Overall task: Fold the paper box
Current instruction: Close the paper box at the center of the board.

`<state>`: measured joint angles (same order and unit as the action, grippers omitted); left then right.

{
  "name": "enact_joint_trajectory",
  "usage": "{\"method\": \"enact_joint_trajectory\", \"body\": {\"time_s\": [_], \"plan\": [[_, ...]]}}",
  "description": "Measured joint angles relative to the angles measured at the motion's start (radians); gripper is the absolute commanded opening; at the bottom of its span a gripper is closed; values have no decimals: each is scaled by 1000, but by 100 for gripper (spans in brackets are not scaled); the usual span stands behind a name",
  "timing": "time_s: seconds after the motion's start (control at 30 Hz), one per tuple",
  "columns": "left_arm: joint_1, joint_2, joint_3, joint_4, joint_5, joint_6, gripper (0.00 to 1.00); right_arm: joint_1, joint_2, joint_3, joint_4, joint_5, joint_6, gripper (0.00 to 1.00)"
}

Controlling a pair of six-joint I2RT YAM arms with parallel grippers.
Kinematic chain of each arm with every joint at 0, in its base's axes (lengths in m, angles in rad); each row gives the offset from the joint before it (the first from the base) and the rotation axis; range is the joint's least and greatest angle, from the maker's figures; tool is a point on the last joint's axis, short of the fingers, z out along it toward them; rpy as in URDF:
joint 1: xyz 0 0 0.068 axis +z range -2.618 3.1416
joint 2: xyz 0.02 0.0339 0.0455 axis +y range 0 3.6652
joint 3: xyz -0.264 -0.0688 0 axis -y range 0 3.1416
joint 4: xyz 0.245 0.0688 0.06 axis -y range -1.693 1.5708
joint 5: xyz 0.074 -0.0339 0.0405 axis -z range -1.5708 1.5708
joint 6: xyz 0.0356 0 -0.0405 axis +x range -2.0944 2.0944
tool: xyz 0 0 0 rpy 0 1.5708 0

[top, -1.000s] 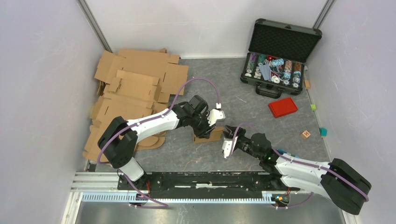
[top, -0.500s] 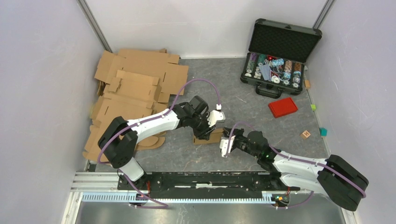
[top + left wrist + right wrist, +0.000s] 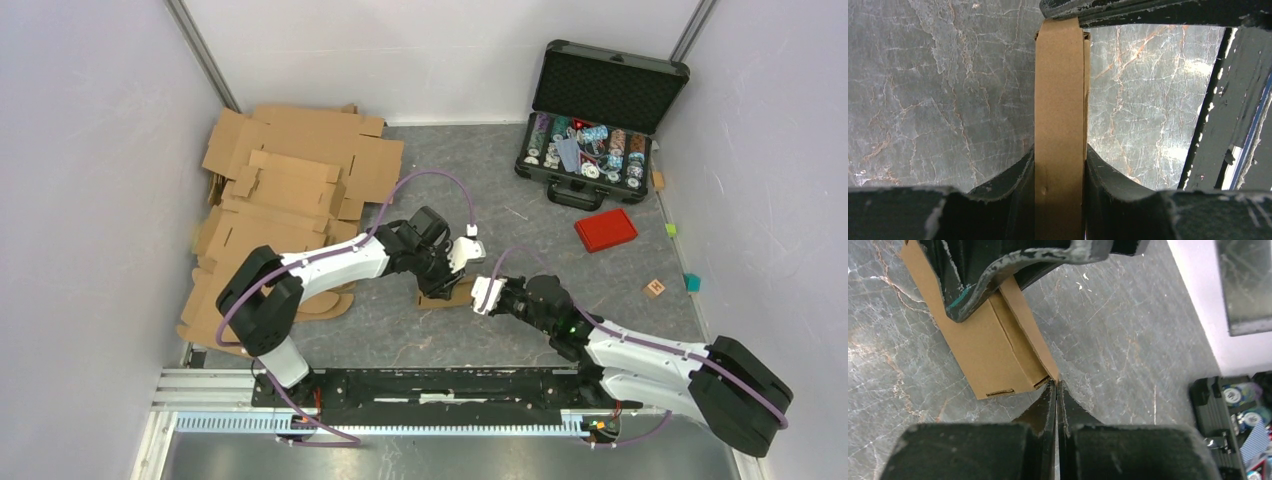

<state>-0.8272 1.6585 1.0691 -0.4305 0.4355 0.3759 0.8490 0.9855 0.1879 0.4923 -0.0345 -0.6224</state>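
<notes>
We find the paper box (image 3: 447,292) at the middle of the grey desk (image 3: 400,335), between both arms. Our left end effector (image 3: 1059,167), partly open, clamps its sides, while the right end effector (image 3: 1056,395) is fully closed, its tips touching a flap corner.

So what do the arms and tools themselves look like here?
Both the left arm and right arm have white shells, black joints and bulky black base housings, with a purple cable along each. The left tool and right tool have white bodies and black fingers with scuffed, chipped edges.
</notes>
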Motion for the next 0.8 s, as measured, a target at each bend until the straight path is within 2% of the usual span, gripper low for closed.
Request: {"method": "enact_joint_trajectory", "body": {"time_s": [0.37,0.67,0.77,0.8], "plan": [[-21,6,-22,122,-47,-2,24,0,-50,6,-27,150,275,0],[-57,6,-45,211,-122,-8,24,-1,-75,7,-45,206,343,0],[-67,10,-45,212,-144,-8,24,-2,-75,15,-63,206,349,3],[-70,14,-45,213,-150,-8,24,-2,-74,19,-73,206,353,8]]}}
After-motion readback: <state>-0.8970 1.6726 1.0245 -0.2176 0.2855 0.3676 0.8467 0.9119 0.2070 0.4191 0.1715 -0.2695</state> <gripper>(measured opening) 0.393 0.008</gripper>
